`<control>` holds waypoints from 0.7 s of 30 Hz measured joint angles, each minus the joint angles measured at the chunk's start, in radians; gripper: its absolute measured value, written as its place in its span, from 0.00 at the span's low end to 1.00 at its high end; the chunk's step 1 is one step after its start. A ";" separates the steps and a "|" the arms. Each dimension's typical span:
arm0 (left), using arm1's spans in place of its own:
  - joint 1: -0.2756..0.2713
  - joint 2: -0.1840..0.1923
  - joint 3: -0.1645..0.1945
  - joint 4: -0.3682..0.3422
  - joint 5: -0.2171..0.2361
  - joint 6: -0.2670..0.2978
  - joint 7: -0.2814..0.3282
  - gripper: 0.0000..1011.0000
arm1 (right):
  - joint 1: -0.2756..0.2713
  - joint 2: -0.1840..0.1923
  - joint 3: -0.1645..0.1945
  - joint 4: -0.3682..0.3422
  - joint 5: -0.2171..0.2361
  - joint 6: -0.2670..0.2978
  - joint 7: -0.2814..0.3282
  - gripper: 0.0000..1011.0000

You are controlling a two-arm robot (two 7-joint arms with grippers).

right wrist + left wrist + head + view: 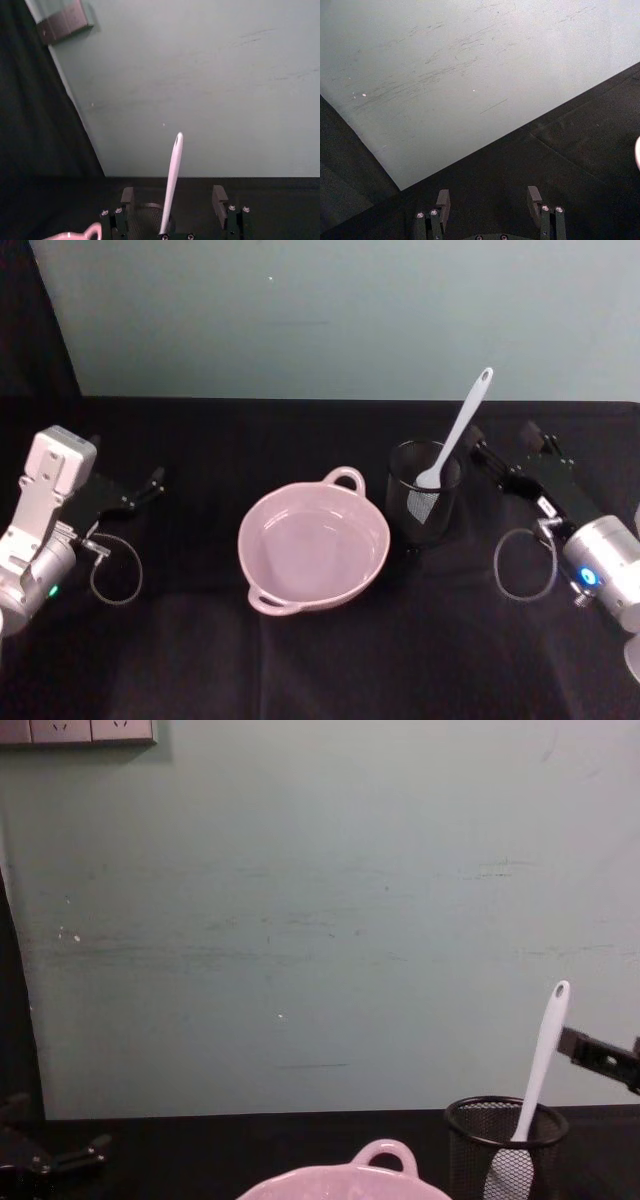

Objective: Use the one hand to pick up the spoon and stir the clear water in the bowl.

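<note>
— What did you see on the table (320, 660)?

— The pink bowl (313, 548) sat at the middle, water in it. Just beside it on the right stood the mesh cup (424, 491), with the spoon (457, 429) upright inside, head down, handle leaning toward the right.

— And the arms?

— I had the right gripper (500, 453) near the cup, fingers spread, holding nothing. The left gripper (150, 483) rested well apart at the left, fingers also parted.
</note>
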 joint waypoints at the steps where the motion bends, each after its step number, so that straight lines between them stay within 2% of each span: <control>1: 0.000 0.000 0.000 0.000 0.000 0.000 0.000 1.00 | -0.014 0.014 0.000 -0.017 -0.013 0.002 -0.005 0.99; 7: 0.000 0.000 0.000 0.000 0.000 0.000 0.000 1.00 | -0.058 0.055 0.010 -0.064 -0.067 0.000 -0.034 0.99; 12: 0.000 0.000 0.000 0.000 0.000 0.000 0.000 1.00 | -0.084 0.085 0.043 -0.077 -0.110 0.004 -0.054 0.99; 17: 0.000 0.000 0.000 0.000 0.000 0.000 0.000 1.00 | -0.080 0.093 0.072 -0.049 -0.127 0.006 -0.061 0.99; 21: 0.000 0.000 0.000 0.000 0.000 0.000 0.000 1.00 | -0.051 0.090 0.085 0.000 -0.136 0.001 -0.059 0.99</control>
